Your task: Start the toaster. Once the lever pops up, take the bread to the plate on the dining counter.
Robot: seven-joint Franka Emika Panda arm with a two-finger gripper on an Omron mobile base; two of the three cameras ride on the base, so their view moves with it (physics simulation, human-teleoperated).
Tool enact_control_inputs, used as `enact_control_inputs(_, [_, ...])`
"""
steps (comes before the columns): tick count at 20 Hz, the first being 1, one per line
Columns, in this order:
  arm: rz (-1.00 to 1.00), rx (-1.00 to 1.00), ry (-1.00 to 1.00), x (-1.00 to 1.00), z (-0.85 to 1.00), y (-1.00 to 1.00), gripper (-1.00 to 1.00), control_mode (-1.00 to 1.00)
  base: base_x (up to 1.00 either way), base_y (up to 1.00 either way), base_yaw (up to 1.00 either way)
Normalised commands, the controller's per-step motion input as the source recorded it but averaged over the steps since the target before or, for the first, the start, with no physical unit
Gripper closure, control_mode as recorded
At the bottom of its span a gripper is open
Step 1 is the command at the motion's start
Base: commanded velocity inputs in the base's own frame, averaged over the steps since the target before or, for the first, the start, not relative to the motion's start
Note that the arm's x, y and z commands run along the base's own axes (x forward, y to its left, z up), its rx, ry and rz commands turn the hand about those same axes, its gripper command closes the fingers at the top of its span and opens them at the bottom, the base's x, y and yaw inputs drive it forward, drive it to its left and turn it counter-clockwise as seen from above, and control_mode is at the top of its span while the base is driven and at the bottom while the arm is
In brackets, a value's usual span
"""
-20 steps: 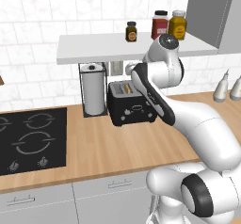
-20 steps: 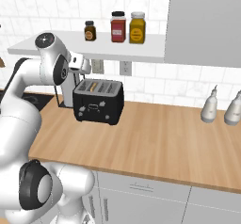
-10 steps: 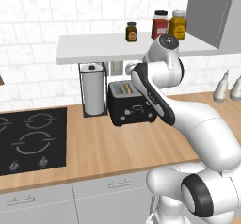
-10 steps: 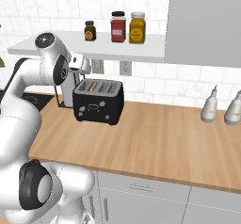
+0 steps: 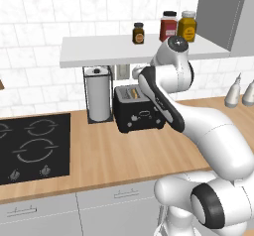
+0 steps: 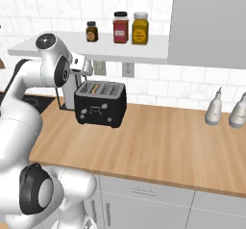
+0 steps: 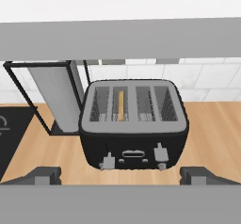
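Note:
The black toaster [image 5: 139,115] [image 6: 101,104] [image 7: 134,124] stands on the wood worktop against the tiled wall. The bread [image 7: 121,104] stands upright in its second slot from the left, and its tan top edge [image 5: 133,93] shows inside the slot. Two small grey levers [image 7: 108,162] [image 7: 160,153] stick out of the toaster's front. My gripper [image 7: 121,176] hangs open above and in front of the toaster, under the shelf, touching nothing. The hand [image 6: 80,65] sits roughly in line with the toaster's middle. The plate and the dining counter are out of view.
A black paper-towel holder [image 5: 99,100] [image 7: 56,96] stands right beside the toaster's left side. A white shelf [image 5: 99,51] with three jars [image 6: 120,27] runs low over the toaster. The black hob [image 5: 30,146] lies left; two bottles [image 6: 214,108] stand far right.

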Motion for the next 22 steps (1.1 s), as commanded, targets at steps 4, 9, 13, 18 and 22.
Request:
enact_control_inputs(4, [0.0,0.0,0.0,0.0,0.0,0.0,-1.0,-1.0,0.0,0.0,0.0])
enact_control_inputs(9, [0.0,0.0,0.0,0.0,0.0,0.0,-1.0,-1.0,0.0,0.0,0.0])
enact_control_inputs(13, [0.0,0.0,0.0,0.0,0.0,0.0,-1.0,-1.0,0.0,0.0,0.0])
enact_control_inputs(18, [0.0,0.0,0.0,0.0,0.0,0.0,-1.0,-1.0,0.0,0.0,0.0])
enact_control_inputs(22, [0.0,0.0,0.0,0.0,0.0,0.0,-1.0,-1.0,0.0,0.0,0.0])
